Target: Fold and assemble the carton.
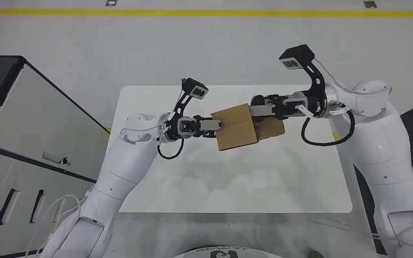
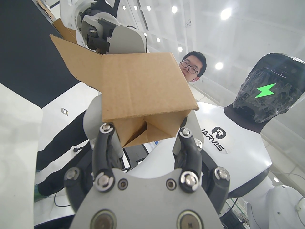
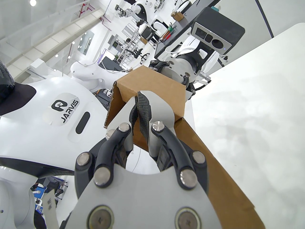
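Observation:
A brown cardboard carton (image 1: pixel 235 127) hangs above the white table (image 1: pixel 193 180), held between my two arms. My left gripper (image 1: pixel 210 126) is at the carton's end nearer the table's left side. In the left wrist view its fingers (image 2: pixel 104 132) are spread wide and clasp the carton (image 2: pixel 140 84) on both sides, where the end flaps are folded inward. My right gripper (image 1: pixel 257 109) is at the opposite end. In the right wrist view its fingertips (image 3: pixel 143 101) are pinched together on the edge of the carton (image 3: pixel 164 86); a loose flap (image 3: pixel 214 168) trails past it.
A grey cabinet with a dark top (image 1: pixel 32 116) stands off the table's left side. A yellow floor line (image 1: pixel 206 11) runs beyond the table's far edge. Bare table surface lies in front of and below the carton.

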Tool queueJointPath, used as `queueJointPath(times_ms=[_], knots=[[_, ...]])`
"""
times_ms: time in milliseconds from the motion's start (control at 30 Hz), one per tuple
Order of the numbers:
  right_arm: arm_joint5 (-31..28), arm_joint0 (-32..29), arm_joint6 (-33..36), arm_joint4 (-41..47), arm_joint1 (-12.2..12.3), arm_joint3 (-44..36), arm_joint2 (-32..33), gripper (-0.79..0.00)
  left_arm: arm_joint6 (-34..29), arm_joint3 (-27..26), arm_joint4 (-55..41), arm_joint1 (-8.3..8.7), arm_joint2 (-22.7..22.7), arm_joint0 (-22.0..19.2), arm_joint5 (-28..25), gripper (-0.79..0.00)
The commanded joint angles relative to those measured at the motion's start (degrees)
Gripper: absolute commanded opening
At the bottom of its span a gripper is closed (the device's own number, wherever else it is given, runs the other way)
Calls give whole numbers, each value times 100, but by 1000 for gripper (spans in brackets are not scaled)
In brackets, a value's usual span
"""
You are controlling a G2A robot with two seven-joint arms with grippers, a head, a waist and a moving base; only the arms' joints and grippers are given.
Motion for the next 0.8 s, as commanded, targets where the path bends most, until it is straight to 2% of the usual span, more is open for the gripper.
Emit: queueJointPath(times_ms=[0,433,767], knots=[[13,2,4,-16,3,-17,33,-785,16,-17,11,2,-8,19,2,-785],[3,-4,-115,-59,-62,2,-158,-785,-11,-37,0,7,-40,51,-24,-785],[84,-106,-65,-61,20,-133,346,-785,62,-46,71,28,-143,104,-53,-785]])
